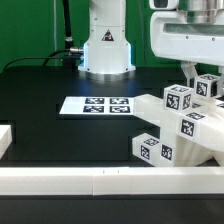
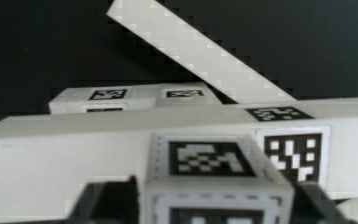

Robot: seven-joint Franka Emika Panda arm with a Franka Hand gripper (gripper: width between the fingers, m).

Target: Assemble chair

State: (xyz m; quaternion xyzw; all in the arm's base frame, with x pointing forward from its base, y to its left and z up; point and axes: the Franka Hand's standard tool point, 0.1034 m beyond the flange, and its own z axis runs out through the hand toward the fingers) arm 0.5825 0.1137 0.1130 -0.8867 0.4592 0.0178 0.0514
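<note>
Risk of toppling: the chunky white plastic tagged chair parts (image 1: 178, 125) sit clustered on the black surface (image 1: 60, 85). The pincer (image 2: 204, 200) straddles a tagged block (image 2: 208, 160); whether it pinches cannot be told, and a loose hold could tip the assembly.

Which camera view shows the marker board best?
The exterior view shows it best: the marker board lies flat on the black table, complete, with its two rows of tags visible. The wrist view is filled by white chair parts; the board cannot be identified there.

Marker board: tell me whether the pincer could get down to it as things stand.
Probably yes. The marker board lies bare on the table, with nothing on it. The pincer hangs over the chair parts beside it.
</note>
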